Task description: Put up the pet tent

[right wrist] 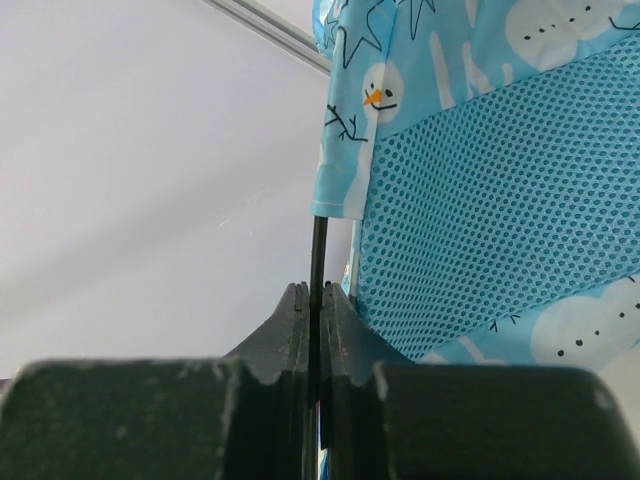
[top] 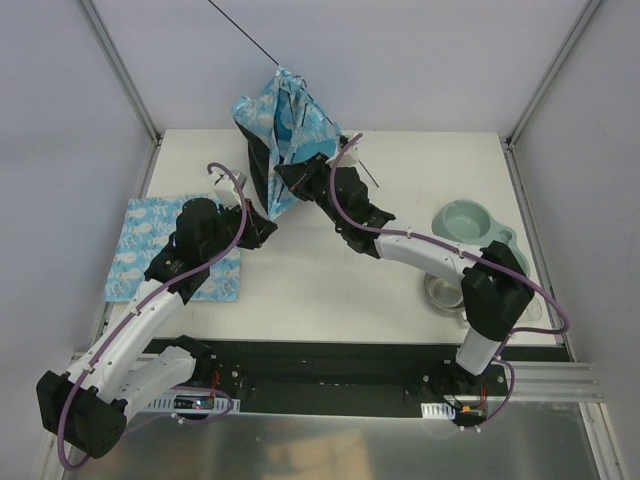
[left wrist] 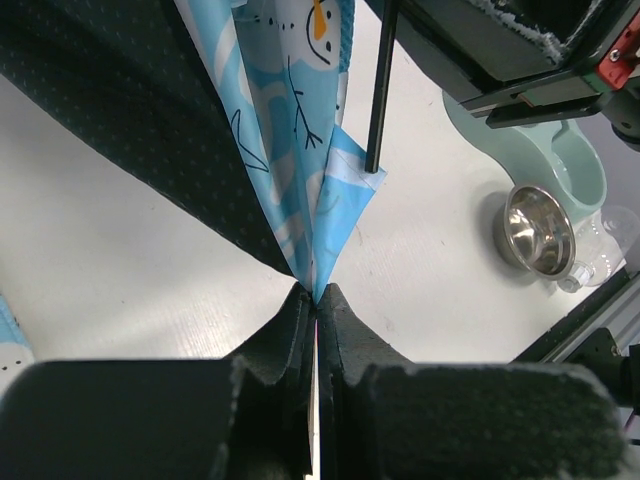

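Note:
The pet tent (top: 283,128) hangs collapsed above the far middle of the table, blue snowman-print fabric with a dark panel below. In the left wrist view my left gripper (left wrist: 317,296) is shut on a pointed lower corner of the tent fabric (left wrist: 300,150); from above, that gripper (top: 268,228) sits just left of the tent's bottom tip. My right gripper (right wrist: 317,290) is shut on a thin black pole (right wrist: 319,250) that enters a fabric sleeve beside blue mesh (right wrist: 490,200). The pole (top: 245,35) sticks out past the tent's top toward the back left.
A flat mat (top: 150,250) of the same blue print lies at the left, partly under my left arm. A teal double feeder (top: 465,222) and a steel bowl (top: 443,290) sit at the right, under my right arm. Frame posts stand at the back corners.

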{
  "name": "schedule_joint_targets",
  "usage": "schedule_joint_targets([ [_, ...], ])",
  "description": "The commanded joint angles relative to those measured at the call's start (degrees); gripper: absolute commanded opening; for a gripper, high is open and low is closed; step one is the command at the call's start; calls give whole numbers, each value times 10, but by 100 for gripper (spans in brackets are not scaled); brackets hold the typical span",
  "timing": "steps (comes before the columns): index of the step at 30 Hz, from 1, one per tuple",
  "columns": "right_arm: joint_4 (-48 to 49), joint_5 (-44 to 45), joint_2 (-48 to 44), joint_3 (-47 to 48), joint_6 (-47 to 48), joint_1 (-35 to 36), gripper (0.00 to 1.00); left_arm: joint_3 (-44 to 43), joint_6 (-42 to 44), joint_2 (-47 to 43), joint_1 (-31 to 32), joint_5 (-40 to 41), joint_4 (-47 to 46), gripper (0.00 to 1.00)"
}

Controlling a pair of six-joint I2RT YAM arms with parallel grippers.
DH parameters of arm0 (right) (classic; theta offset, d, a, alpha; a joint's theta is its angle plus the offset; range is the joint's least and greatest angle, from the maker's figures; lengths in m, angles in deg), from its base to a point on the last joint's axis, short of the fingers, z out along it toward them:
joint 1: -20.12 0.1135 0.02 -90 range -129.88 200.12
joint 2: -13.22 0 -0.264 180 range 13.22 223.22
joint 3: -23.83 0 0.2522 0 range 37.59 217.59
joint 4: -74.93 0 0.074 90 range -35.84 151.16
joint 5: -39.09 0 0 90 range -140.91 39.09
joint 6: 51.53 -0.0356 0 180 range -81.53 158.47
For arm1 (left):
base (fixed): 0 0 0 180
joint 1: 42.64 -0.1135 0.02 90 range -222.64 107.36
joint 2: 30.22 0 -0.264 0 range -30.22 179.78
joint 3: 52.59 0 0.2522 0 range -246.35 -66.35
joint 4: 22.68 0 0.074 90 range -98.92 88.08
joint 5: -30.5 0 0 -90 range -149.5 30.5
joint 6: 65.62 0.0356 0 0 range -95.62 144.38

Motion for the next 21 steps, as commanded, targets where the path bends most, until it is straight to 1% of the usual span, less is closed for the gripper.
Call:
schedule_joint_targets([
  [1, 89, 97, 0, 27, 51, -51, 0, 13, 6, -16, 6, -62, 73, 0],
  [5, 93, 88, -15, 21, 67, -53, 0, 13, 9, -14, 3, -60, 78, 0],
  [9, 53, 55, -12, 44, 58, -69, 0, 11, 13, -10, 1, -63, 79, 0],
  [12, 51, 36, -8, 49, 59, -74, 0, 8, 15, -7, -1, -65, 82, 0],
  [21, 71, 45, 4, 46, 67, -74, 0, -1, 19, 5, -5, -79, 86, 0],
])
